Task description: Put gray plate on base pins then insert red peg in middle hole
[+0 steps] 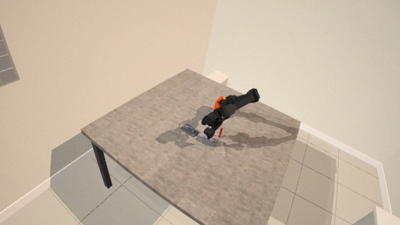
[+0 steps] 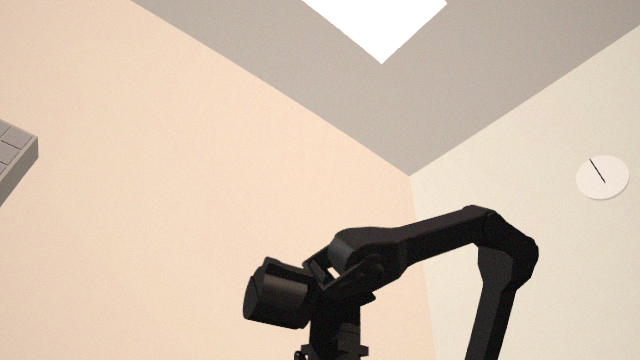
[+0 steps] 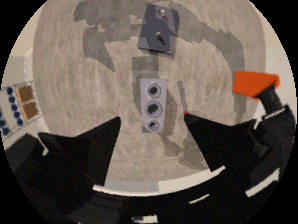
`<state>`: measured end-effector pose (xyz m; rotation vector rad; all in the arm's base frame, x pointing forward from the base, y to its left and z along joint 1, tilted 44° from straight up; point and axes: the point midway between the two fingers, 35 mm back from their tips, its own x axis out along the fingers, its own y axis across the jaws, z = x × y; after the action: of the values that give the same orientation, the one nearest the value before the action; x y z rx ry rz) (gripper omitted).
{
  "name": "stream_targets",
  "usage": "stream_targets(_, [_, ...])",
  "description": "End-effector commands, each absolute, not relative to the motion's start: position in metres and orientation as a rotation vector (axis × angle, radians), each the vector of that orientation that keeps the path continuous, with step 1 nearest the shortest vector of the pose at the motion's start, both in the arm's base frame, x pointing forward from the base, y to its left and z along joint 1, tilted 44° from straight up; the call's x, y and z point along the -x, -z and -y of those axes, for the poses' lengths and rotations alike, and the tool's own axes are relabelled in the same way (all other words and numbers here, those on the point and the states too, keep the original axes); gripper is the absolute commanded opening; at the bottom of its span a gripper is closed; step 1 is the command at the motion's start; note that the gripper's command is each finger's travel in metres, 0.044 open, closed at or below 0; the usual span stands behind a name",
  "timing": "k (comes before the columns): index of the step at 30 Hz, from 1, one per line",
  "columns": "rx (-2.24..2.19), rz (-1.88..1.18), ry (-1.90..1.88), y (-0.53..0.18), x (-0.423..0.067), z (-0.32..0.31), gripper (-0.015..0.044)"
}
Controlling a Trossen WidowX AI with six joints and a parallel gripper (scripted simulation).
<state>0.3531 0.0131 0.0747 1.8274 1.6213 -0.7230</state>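
The gray plate (image 1: 210, 141) (image 3: 153, 106) is a light gray bar with three holes in a row, lying on the table (image 1: 140, 109). The base (image 1: 190, 130) (image 3: 158, 28) is a darker flat piece a little to the plate's left in the top view and beyond it in the wrist view. The red peg (image 1: 220, 132) stands just right of the plate and barely shows in the wrist view. My gripper (image 1: 209, 134) (image 3: 153, 117) is open and empty, hanging right above the plate with a finger on either side of it. The exterior view shows only the arm.
An orange block (image 1: 219, 101) (image 3: 256, 83) sits at the arm's foot behind the gripper. A small coloured panel (image 3: 19, 104) shows at the left edge of the wrist view. The table's right edge lies beyond the arm.
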Motion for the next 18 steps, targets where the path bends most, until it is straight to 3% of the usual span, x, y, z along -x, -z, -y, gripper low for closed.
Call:
stream_targets(1, [-1.835, -1.632, 0.733, -0.067, -0.352, -0.019, 0.044])
stream_targets(18, [-1.833, -1.632, 0.732, -0.048, -0.356, -0.036, 0.044])
